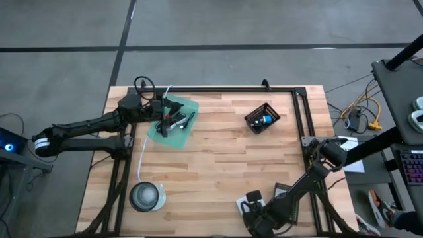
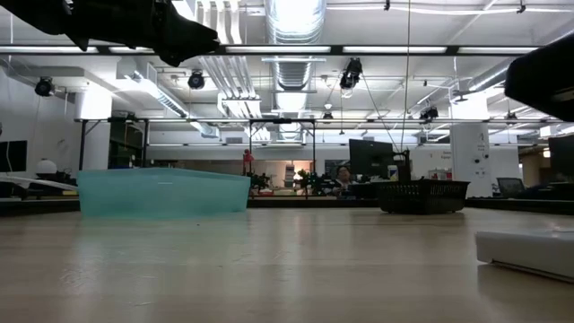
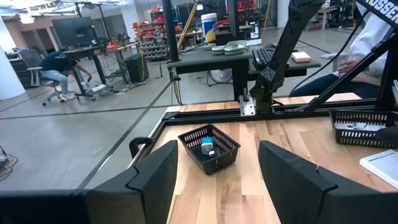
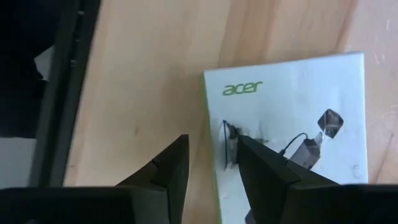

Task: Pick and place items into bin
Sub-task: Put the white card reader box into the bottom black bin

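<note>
Hovering over the teal bin [image 1: 173, 125] at ten o'clock, the left gripper [image 3: 214, 180] is spread empty, probably after release. The right gripper [image 4: 211, 163], fingers apart, poises at five o'clock over a white printed packet [image 4: 292, 130] to grasp it.

Teal bin [image 1: 173, 125]; black mesh basket [image 3: 209, 148], possibly blue piece [image 3: 206, 142] inside.

a butcher-block wooden table [image 1: 218, 165] stands on grey concrete floor [image 1: 264, 23] crossed by dark seams; beyond the table's far edge, an open ceiling with a large silver duct [image 2: 294, 22] and long strip lights [image 2: 359, 51]; past it, a person bent in an office chair [image 3: 57, 78], red-stocked shelving [image 3: 152, 37] and a desk with a keyboard [image 3: 264, 56].
</note>
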